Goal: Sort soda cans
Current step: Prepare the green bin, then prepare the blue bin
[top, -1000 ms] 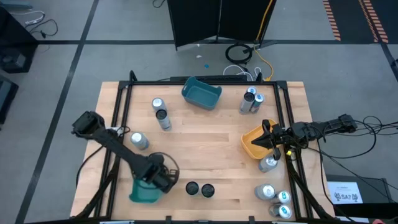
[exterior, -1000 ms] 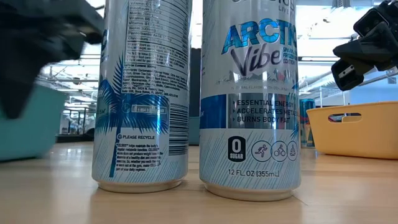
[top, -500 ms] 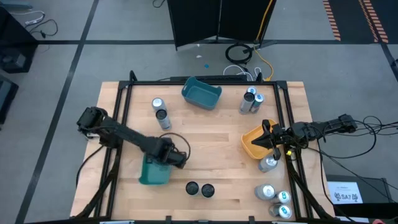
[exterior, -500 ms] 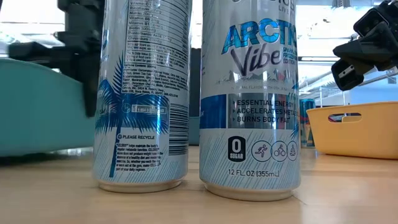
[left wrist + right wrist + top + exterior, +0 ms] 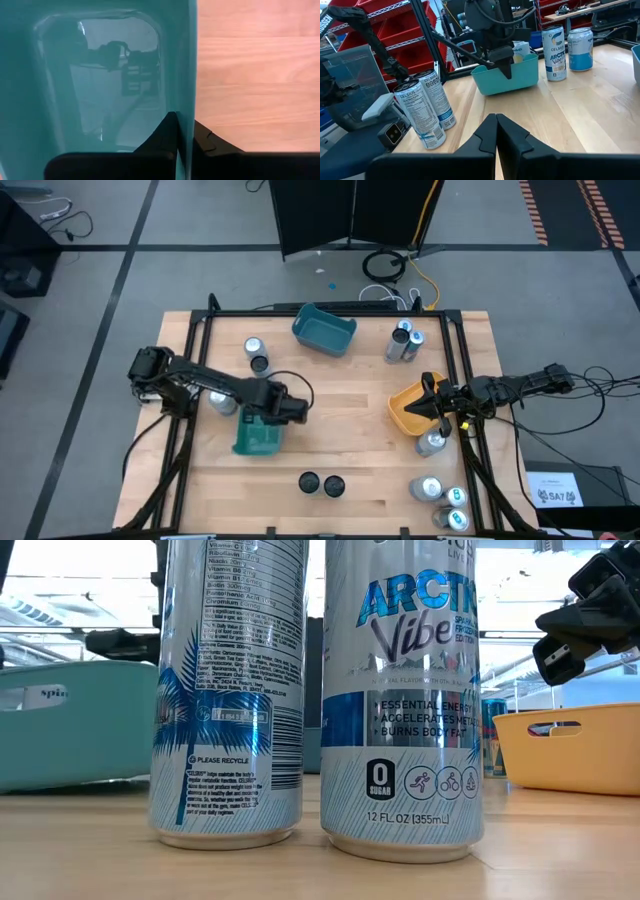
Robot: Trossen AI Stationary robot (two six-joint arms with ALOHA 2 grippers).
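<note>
Left claw [image 5: 268,416]: clamped on the teal tray's [image 5: 255,440] wall.
Nearest cans [image 5: 318,484]: nearer the desk's back, left of the tray and behind it.
Right claw [image 5: 432,406]: closed, empty, above the orange tray [image 5: 403,412].

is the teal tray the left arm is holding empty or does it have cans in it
Empty: the left wrist view shows the teal tray's bare floor, no cans inside.

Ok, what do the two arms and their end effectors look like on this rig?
Both arms are matte black, built of slim jointed segments with thin black cables looping beside them. The left end effector and the right end effector each end in two dark, angular, wedge-shaped fingers. No markings or labels are legible on either arm.
</note>
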